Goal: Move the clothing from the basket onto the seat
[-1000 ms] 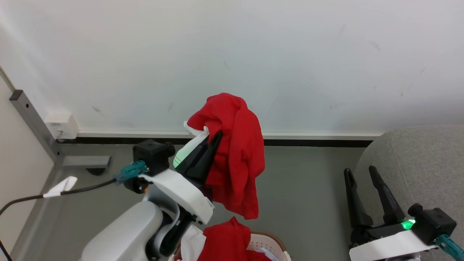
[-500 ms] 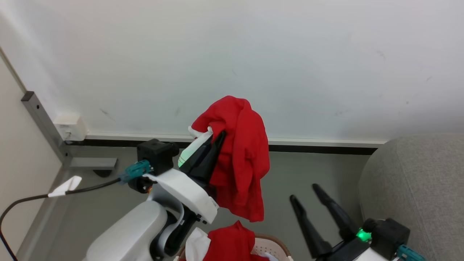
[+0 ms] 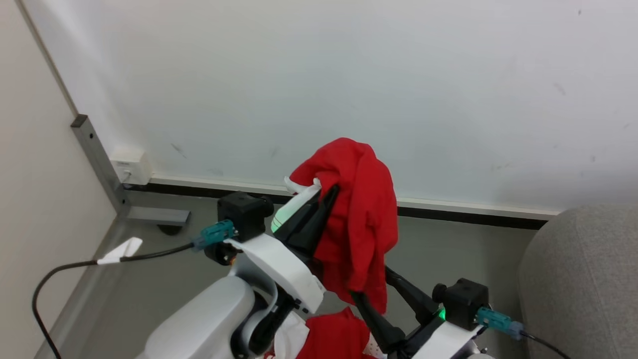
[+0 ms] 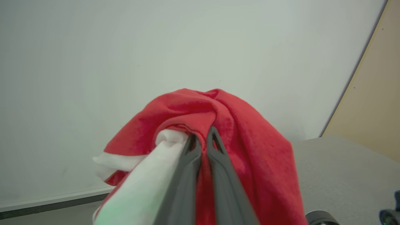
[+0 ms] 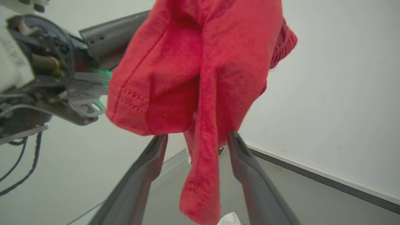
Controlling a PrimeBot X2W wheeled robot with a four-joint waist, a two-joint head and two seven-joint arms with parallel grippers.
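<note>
Right wrist view: the soft red fabric garment (image 5: 200, 78) hangs at twelve o'clock, tail between the spread fingers of the right gripper (image 5: 197, 136) (left gripper (image 4: 202, 133) clamps its top).

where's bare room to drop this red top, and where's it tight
The visible part of the grey seat at the right is bare. Bare floor lies between the skirting and the seat. Crowded at the centre: the hanging clothing, the left jaws shut on it, the right jaws open either side of its lower strip, more red cloth below.
</note>
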